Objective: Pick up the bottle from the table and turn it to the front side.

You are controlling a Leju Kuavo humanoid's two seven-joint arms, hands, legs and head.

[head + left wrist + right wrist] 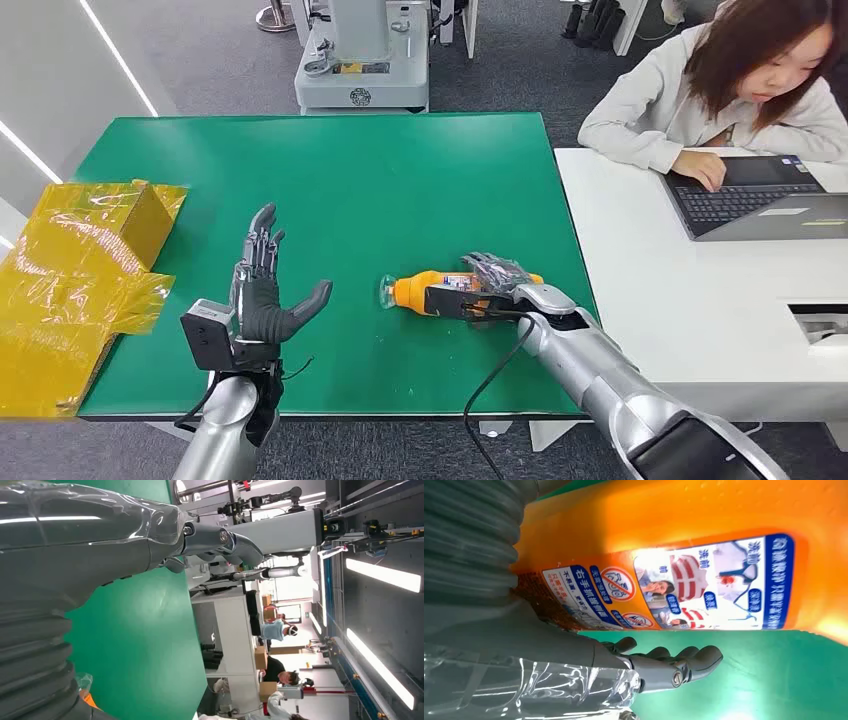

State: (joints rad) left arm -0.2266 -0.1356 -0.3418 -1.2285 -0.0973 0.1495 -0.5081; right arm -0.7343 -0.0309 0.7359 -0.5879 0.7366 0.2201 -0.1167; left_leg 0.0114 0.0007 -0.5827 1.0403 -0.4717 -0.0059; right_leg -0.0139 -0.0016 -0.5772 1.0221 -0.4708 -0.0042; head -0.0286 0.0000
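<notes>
Currently we are at the grasp step: the orange bottle (425, 292) lies on its side on the green tabletop (400, 190), and the right hand (490, 285) rests over its body, whether gripping it we cannot tell. The left hand (265, 300) hovers with fingers (262, 240) spread. Next we judge a firm grip, lift and rotation are required.

Surroundings: green table (330, 180), white desk (650, 300) beside it.

Yellow box (135, 215) wrapped in crinkled yellow plastic film (55, 300) lies at the green table's left edge, partly overhanging it. Person in a light top (735, 85) sits at the white desk's far side, leaning over an open laptop (755, 195), one hand on the keyboard. Grey machine base (362, 60) stands on the dark floor just beyond the table's far edge.
</notes>
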